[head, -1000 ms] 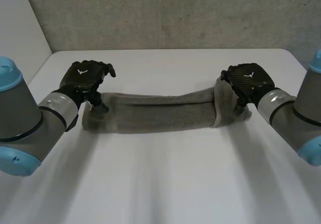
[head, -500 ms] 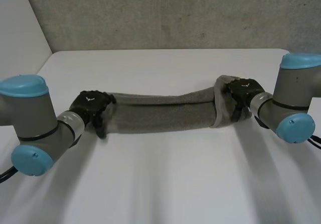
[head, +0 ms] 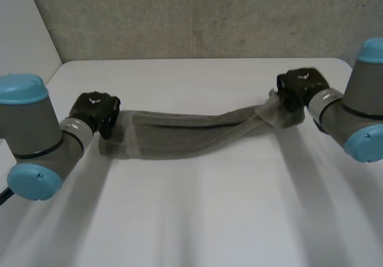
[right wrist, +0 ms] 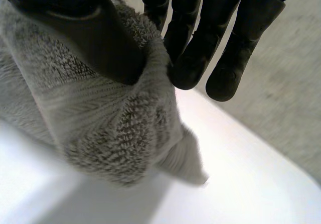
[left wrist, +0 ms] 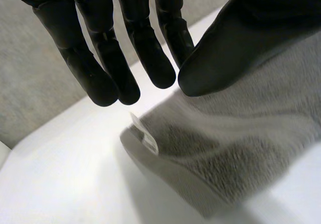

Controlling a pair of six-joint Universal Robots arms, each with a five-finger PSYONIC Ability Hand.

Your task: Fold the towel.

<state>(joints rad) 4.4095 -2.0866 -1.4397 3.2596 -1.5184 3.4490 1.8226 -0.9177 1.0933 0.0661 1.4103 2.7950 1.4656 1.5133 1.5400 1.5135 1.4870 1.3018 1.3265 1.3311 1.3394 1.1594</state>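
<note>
**Towel held at one end**

On the white table point(head: 197, 219) we see the long grey terry towel point(head: 191, 136) lying crosswise, bunched into a band. Our left hand point(head: 96, 108) sits at its left end, with its fingers point(left wrist: 100, 68) straight, spread and clear of the cloth, and its thumb over it. Farther back, our right hand point(head: 302, 84) pinches the raised right end between thumb and straight fingers point(right wrist: 188, 58). Behind stands a grey wall point(head: 209, 15).

One grey terry-cloth towel point(head: 191, 136), gathered lengthwise into a long narrow band, stretched side to side across the white tabletop point(head: 197, 219). Left end rests on the surface, layers stacked, small pale label at its edge. Right end raised, twisted and bunched, one corner hanging down.
</note>
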